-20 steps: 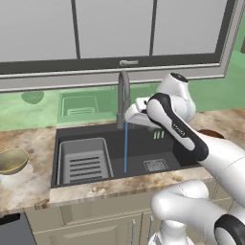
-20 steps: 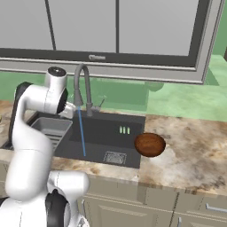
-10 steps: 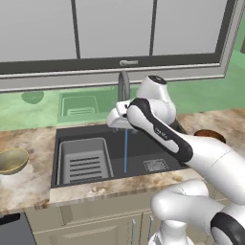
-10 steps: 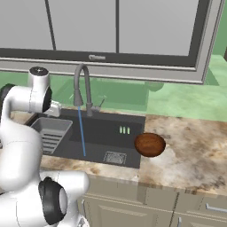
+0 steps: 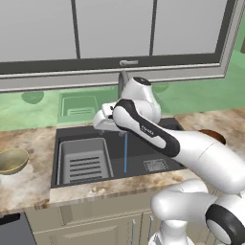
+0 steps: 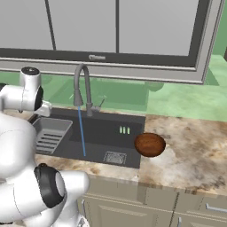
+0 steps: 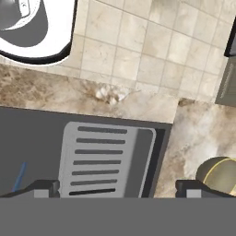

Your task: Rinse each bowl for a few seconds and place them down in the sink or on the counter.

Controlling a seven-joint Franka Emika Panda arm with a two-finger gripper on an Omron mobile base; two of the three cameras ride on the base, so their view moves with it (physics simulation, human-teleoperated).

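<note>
The claw point(image 7: 117, 186) is spread as wide as it goes, holding nothing, its two dark fingertips point(image 7: 46, 186) standing far apart at the bottom of the hand view. Between them lies the grey slotted tray point(image 7: 103, 161), straight ahead at twelve o'clock, sitting inside the dark sink point(image 7: 27, 138). Over at four o'clock from the claw, just beyond the right-hand tip, there's the olive-gold bowl point(image 7: 219, 171) resting on the mottled counter point(image 7: 198, 133), outside the basin's rim. It is apart from the claw, not touched. At about eight o'clock a thin blue stream of water point(image 7: 19, 177) shows against the sink floor.

From the left base view, the white arm reaches over the sink point(image 5: 143, 143), with the hand at the basin's back edge, above the slotted tray point(image 5: 85, 160). The olive-gold bowl point(image 5: 12, 160) sits at nine o'clock, on the counter point(image 5: 28, 184) left of the basin, well apart from the hand. Water point(image 5: 125, 153) falls in a straight blue line into the basin.

From the right base view, the faucet point(image 6: 82, 88) curves over the sink point(image 6: 111, 133) with the stream point(image 6: 81, 131) pouring down. The reddish-brown bowl point(image 6: 150, 144) rests at three o'clock from the basin, on the counter point(image 6: 195, 142) just beside the sink's right rim.
</note>
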